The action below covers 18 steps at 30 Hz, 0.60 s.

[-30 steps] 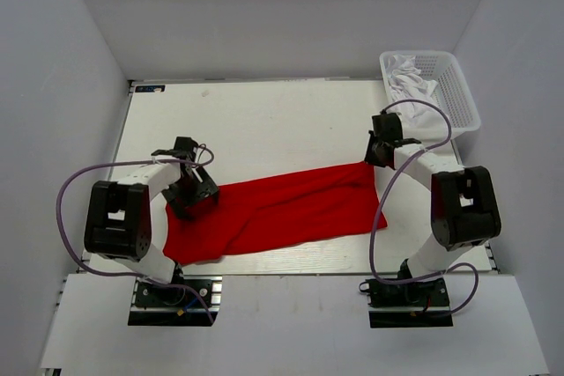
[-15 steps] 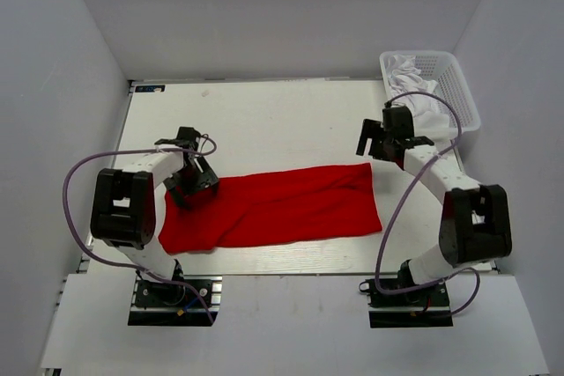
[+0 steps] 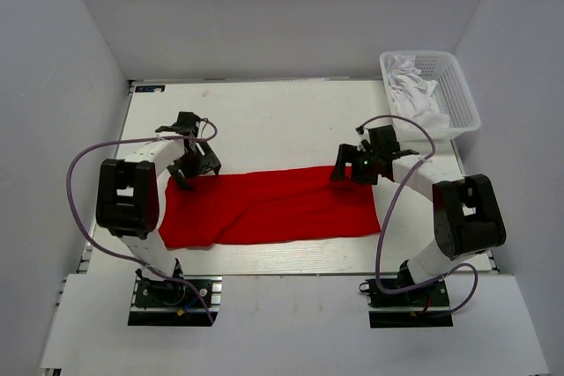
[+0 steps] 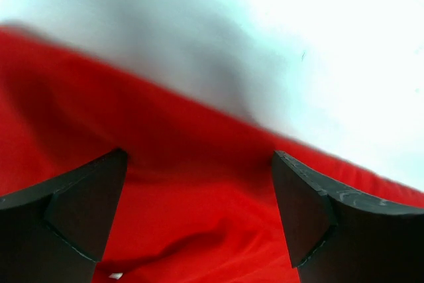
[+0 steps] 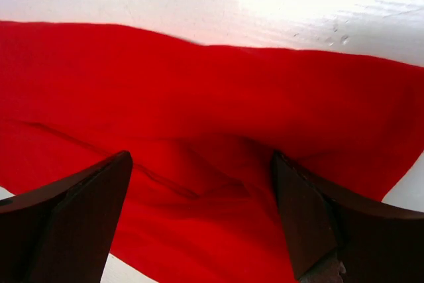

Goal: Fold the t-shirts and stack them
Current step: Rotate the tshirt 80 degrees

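Since the earlier frames, the right hand (image 3: 342, 172) is seen to have been swung inward from near the basket (image 3: 465, 103) to the far edge of the red t-shirt (image 3: 273, 204), close to its right end. The left hand (image 3: 187, 173) has been shifted slightly along the shirt's far left corner. The shirt itself, skewed a second ago, is now spread as a long, fairly level band across the near half of the white tabletop (image 3: 264, 116), between the two arms. In the left wrist view, the left hand (image 4: 199, 157) is shown with its fingers (image 4: 79, 207) spread wide, and nothing is clamped between them; wrinkled red cloth fills the gap, and its far edge is seen just beyond the fingertips. In the right wrist view, the right hand (image 5: 201, 160) is likewise held open over the shirt (image 5: 199, 104), whose far edge runs across the picture ahead of the fingers (image 5: 311, 213). Whether either hand touches the cloth cannot be told. White garments (image 3: 410, 85) are heaped in the basket at the far right corner, well apart from the red shirt.
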{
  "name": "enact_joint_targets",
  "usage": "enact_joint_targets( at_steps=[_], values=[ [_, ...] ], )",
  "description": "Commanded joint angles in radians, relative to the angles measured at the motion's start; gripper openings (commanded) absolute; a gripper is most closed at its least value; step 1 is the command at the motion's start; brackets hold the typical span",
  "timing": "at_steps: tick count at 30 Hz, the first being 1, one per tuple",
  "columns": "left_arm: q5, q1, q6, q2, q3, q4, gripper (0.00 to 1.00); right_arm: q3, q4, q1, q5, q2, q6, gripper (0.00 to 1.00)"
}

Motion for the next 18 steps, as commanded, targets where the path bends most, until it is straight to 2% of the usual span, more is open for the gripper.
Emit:
enact_joint_targets(
  at_steps=[1,5,8,10,11,12,13,14,16,17,18],
  values=[
    [0.069,-0.007,0.007,0.083,0.042,0.044,1.0,-0.03,0.018,0.033,-0.016,-0.014,-0.004,0.9],
    [0.089,-0.007,0.034,0.232,0.143,0.036,1.0,-0.119,0.011,0.088,-0.013,-0.021,-0.01,0.9],
    [0.092,-0.007,0.06,0.388,0.317,0.037,1.0,-0.157,-0.054,0.165,-0.053,-0.037,-0.041,0.9],
    [0.144,-0.019,0.085,0.543,0.508,0.038,1.0,-0.168,-0.111,0.253,-0.114,-0.075,-0.056,0.9],
    [0.238,-0.019,0.1,0.602,0.585,0.038,1.0,-0.189,-0.125,0.275,-0.195,-0.09,-0.078,0.9],
    [0.289,-0.03,0.115,0.661,0.754,0.027,1.0,-0.199,-0.14,0.303,-0.223,-0.107,-0.087,0.9],
    [0.335,-0.041,0.116,0.724,0.853,0.013,1.0,-0.211,-0.145,0.367,-0.249,-0.167,-0.104,0.9],
    [0.436,-0.041,0.126,0.852,1.062,-0.022,1.0,-0.201,-0.186,0.44,-0.269,-0.184,-0.186,0.9],
    [0.509,-0.074,0.114,0.958,1.228,-0.022,1.0,-0.158,-0.232,0.545,-0.24,-0.189,-0.249,0.9],
    [0.599,-0.084,0.096,0.987,1.274,0.075,1.0,-0.132,-0.257,0.579,-0.237,-0.178,-0.263,0.9],
    [0.643,-0.094,0.071,0.999,1.259,0.156,1.0,-0.095,-0.265,0.608,-0.237,-0.157,-0.294,0.9]
  ],
)
